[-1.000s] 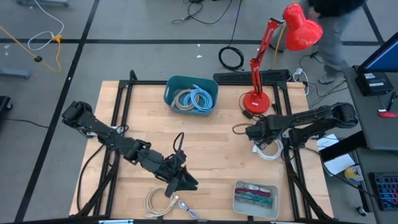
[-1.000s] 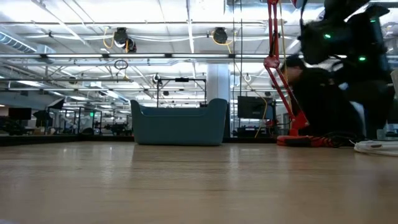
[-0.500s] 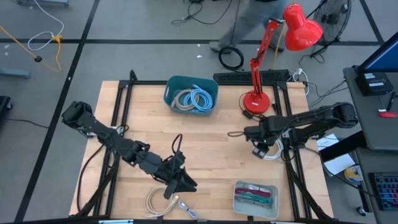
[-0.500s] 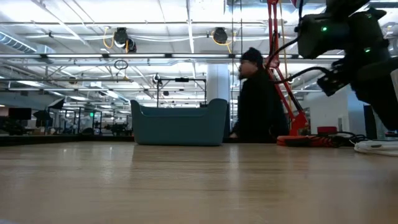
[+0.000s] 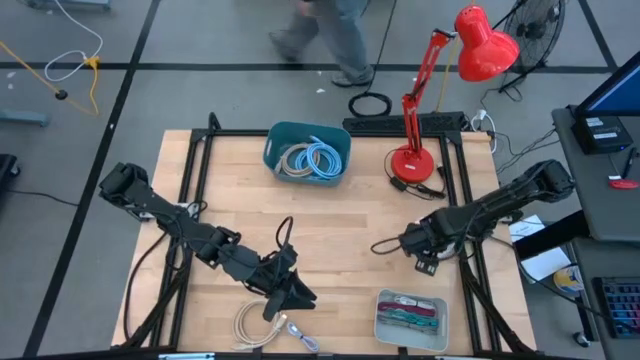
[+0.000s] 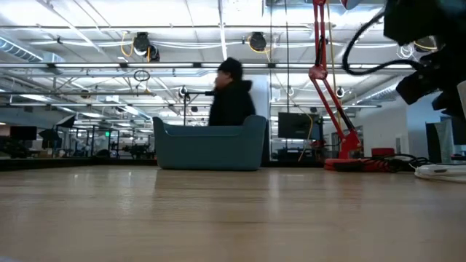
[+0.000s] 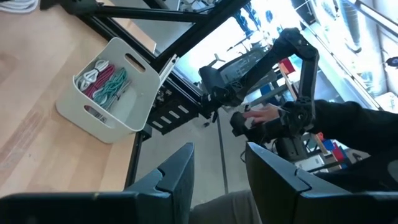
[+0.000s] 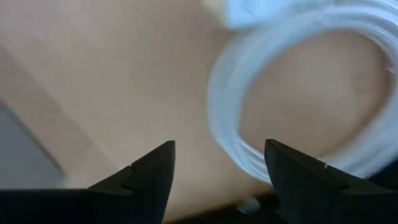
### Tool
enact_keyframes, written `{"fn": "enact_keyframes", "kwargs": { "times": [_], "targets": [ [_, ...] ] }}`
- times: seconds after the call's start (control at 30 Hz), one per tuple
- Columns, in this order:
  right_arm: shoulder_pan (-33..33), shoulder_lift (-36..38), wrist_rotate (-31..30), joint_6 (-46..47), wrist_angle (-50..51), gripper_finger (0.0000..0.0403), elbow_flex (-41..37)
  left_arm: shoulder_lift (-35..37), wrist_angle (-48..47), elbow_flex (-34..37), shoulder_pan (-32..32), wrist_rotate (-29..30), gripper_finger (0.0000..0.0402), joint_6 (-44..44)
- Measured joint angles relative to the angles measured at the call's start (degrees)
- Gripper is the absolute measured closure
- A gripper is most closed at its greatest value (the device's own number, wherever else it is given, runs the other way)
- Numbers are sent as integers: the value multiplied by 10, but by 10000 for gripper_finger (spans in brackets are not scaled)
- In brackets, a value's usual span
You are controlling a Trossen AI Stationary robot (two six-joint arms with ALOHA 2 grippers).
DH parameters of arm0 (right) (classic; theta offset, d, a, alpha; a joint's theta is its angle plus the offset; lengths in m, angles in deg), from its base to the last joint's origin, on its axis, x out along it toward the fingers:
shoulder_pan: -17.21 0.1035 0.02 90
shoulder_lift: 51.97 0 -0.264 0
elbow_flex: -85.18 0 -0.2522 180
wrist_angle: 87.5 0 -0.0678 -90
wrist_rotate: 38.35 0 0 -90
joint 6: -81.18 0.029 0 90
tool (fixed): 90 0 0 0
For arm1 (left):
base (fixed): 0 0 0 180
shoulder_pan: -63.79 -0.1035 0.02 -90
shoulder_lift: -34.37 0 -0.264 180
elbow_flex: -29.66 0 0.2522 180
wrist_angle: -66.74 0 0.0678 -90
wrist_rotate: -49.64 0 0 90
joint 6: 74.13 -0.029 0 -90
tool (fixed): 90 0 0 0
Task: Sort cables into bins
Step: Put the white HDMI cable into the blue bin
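Observation:
The dark teal tub point(image 5: 307, 152) stands at the table's far middle and holds light blue and beige coils. Near the near right corner, the pale grey tray point(image 5: 410, 318) holds short maroon and teal pieces; the left wrist view shows this tray point(image 7: 106, 93) too. A beige coil point(image 5: 258, 323) lies at the near edge. My left gripper point(image 5: 288, 298) hangs open just right of it, with nothing between its fingers point(image 7: 180, 171). My right gripper point(image 5: 424, 260) is open and points down over the white coil point(image 8: 292, 87) by the right edge, which it mostly hides from above.
A red desk lamp point(image 5: 412, 160) stands at the far right with its black cord beside it. A black frame rims the table point(image 5: 330, 230). A person point(image 5: 335, 30) walks past the far edge. Bare wood lies between the tub and the tray.
My right gripper has moved toward the table's near edge and a little right, from beside the lamp's base to above the white coil. The person behind the table has walked from right to left. My left arm has kept still.

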Motion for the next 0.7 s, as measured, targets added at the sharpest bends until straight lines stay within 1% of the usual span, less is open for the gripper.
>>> {"fn": "enact_keyframes", "kwargs": {
  "times": [0.13, 0.37, 0.4, 0.53, 0.7],
  "targets": [
    [24, 0, -30, 19, -36, 137, -9, 0, 0, 0, 0, 0, 257, -3],
    [41, 1, -23, 71, -89, 116, -101, 0, 0, 0, -1, 0, 257, -3],
    [42, 2, -13, 74, -100, 115, -115, 0, 0, 0, -1, 0, 257, -3],
    [42, 2, 16, 80, -152, 119, -167, 0, 0, 0, -1, 0, 257, 2],
    [42, 2, 11, 86, -159, 144, -178, 0, 1, 0, -1, 0, 257, 8]
  ]
}}
